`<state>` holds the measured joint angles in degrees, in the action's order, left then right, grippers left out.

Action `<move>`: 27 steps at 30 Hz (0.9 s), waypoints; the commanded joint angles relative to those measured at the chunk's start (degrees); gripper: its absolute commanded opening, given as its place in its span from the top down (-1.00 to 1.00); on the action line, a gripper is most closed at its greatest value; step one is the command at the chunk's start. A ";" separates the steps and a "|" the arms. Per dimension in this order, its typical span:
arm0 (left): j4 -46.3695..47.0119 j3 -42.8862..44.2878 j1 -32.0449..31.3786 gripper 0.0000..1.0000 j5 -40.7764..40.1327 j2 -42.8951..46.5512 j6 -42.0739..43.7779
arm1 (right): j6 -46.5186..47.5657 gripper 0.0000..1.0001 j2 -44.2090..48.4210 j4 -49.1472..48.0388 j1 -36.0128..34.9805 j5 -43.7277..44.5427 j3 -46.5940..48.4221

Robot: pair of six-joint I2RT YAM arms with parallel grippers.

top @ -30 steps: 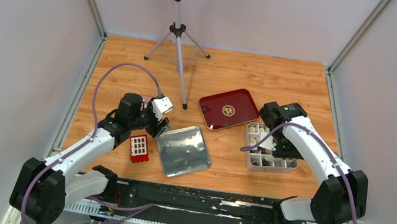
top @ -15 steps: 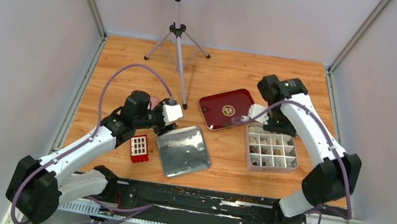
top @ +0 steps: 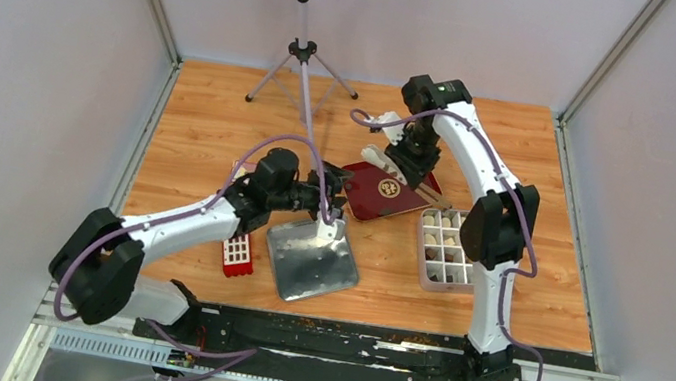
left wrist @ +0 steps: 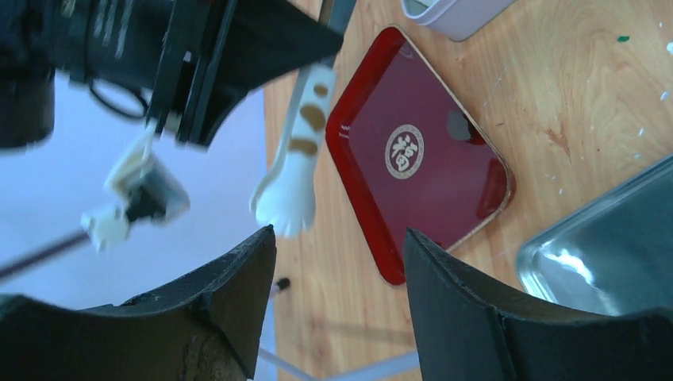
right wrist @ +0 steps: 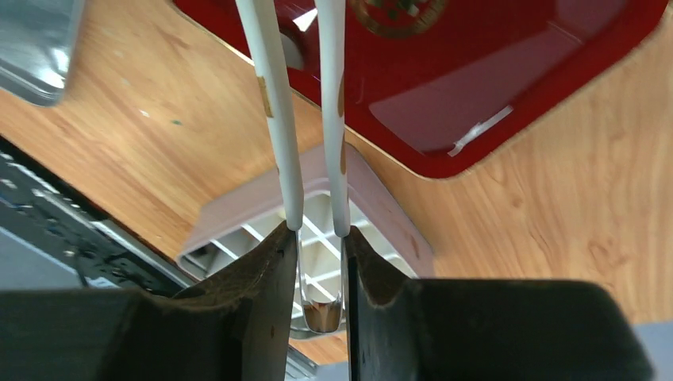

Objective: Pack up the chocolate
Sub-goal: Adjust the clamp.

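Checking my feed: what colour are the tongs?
The tongs are white with brown patches, clearest in the left wrist view.

The tongs (left wrist: 305, 143) in the black-fingered right end effector (right wrist: 317, 238) are white with brown patches. The tray (top: 373, 199) just beside it is deep red with a thin gold rim and a round gold emblem. The metal tray (top: 311, 259) by the left end effector (left wrist: 340, 238) is shiny silver. The block (top: 236, 254) near it is red with white squares. The worktop (top: 224, 113) is orange-brown wood grain. The chocolate (top: 433, 233) is cream-white and brown, in a pale grey box (top: 420, 253).
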<state>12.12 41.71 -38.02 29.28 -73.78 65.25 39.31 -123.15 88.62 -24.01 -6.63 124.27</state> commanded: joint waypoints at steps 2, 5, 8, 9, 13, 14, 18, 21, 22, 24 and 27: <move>8.44 4.84 -1.62 -0.37 5.47 -5.49 16.08 | -4.96 0.48 1.29 3.47 -3.92 -9.94 4.15; 12.33 5.39 -2.57 -0.38 5.61 -8.63 18.44 | -5.23 0.48 2.12 3.49 -4.84 -11.02 3.31; 13.54 6.93 -3.57 -0.38 4.35 -11.85 19.98 | -5.46 0.48 3.04 3.54 -4.98 -11.91 2.44; 14.40 7.24 -3.97 -0.38 3.17 -13.03 20.51 | -5.52 0.48 3.36 3.57 -4.99 -12.20 2.20; 15.48 9.00 -5.19 -0.33 -2.60 -17.30 23.92 | -5.83 0.48 4.83 3.57 -4.98 -13.04 1.32; 16.02 9.08 -5.22 -0.32 -3.46 -17.96 24.10 | -5.86 0.49 5.11 3.51 -4.99 -13.14 1.14; 17.27 9.09 -5.27 -0.27 -5.29 -18.92 24.37 | -5.79 0.49 6.23 3.55 -4.86 -12.95 -0.39; 19.83 6.93 -5.22 -0.27 -6.32 -17.37 24.36 | -5.50 0.49 6.57 3.50 -4.05 -12.42 -1.66; 21.67 5.61 -5.04 -0.27 -6.90 -16.57 24.18 | -5.52 0.49 6.61 3.52 -3.72 -12.44 -1.81; 24.24 2.49 -3.88 -0.30 -6.05 -14.27 23.86 | -5.67 0.49 6.69 3.52 -3.14 -12.50 -1.77; 21.17 1.68 -2.91 -0.29 -4.86 -12.45 24.42 | -5.82 0.49 6.98 3.56 -2.72 -12.84 -1.64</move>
<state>31.64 44.77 -43.62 27.11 -90.08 89.38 33.74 -120.33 87.13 -27.40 -17.45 122.65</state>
